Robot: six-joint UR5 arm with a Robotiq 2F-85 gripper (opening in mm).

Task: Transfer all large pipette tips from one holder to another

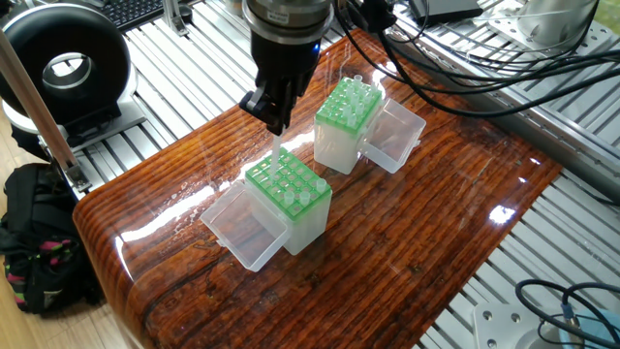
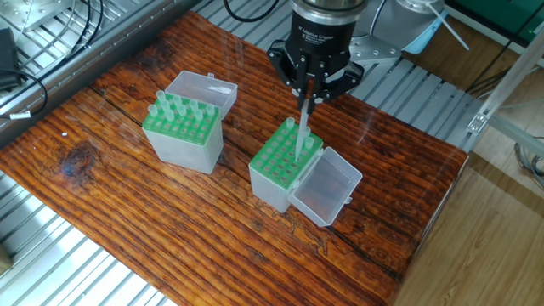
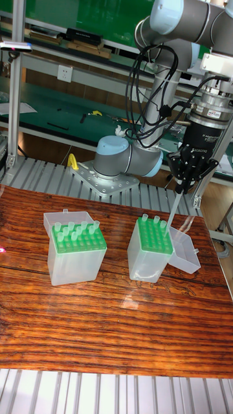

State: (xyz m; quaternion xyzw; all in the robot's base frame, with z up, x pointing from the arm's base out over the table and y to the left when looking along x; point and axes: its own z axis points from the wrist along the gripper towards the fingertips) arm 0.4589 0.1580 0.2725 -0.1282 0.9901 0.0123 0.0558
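Observation:
My gripper (image 1: 275, 124) (image 2: 310, 95) (image 3: 180, 189) is shut on one large pipette tip (image 1: 278, 153) (image 2: 303, 127) (image 3: 174, 210), which hangs upright from it. The tip's lower end is at the green grid of a rack (image 1: 274, 176) (image 2: 285, 160) (image 3: 153, 238) that holds a few other tips (image 1: 298, 199) along one edge. I cannot tell whether the held tip sits in a hole. The second rack (image 1: 347, 118) (image 2: 180, 129) (image 3: 77, 240) stands apart from the gripper, with several tips (image 2: 178, 108) upright in it.
Both racks have clear lids hanging open, one (image 1: 242, 228) (image 2: 325, 187) at the rack under the gripper and one (image 1: 395, 136) (image 2: 204, 89) at the other. The wooden table (image 1: 407, 233) ends in slotted aluminium rails. A black ring device (image 1: 63, 68), a black bag (image 1: 34, 252) and cables (image 1: 465, 58) lie around it.

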